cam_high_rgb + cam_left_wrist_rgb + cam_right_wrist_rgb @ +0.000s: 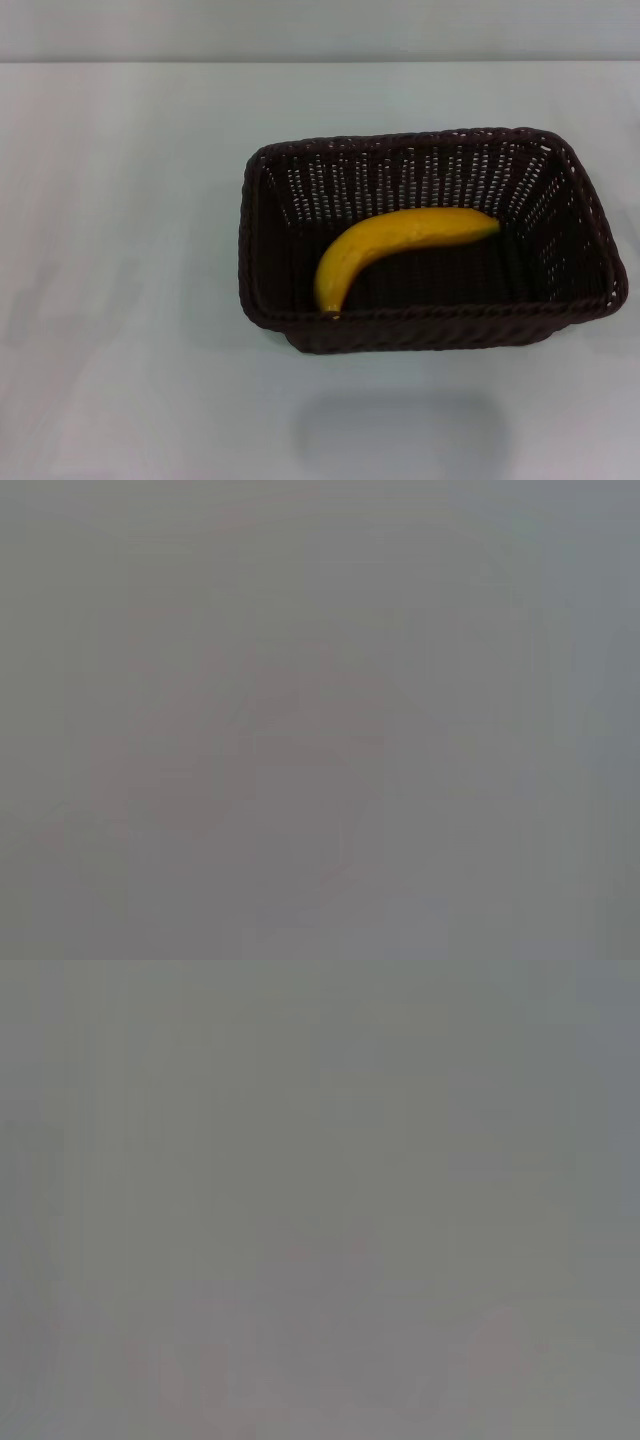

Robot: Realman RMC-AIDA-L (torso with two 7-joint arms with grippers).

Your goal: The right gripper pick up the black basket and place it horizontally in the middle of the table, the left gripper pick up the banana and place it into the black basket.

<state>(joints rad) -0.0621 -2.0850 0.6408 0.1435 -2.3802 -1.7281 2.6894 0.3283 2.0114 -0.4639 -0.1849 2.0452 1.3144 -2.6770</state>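
The black basket [590, 240] stands on the white table [120, 250], right of the middle, with its long side across the head view. The yellow banana [395, 245] lies inside it, curving from the near left corner up toward the right. Neither gripper shows in the head view. The left wrist view and the right wrist view show only a plain grey surface, with no fingers and no objects.
The table's far edge [320, 62] runs across the top of the head view. Bare tabletop lies to the left of the basket and in front of it.
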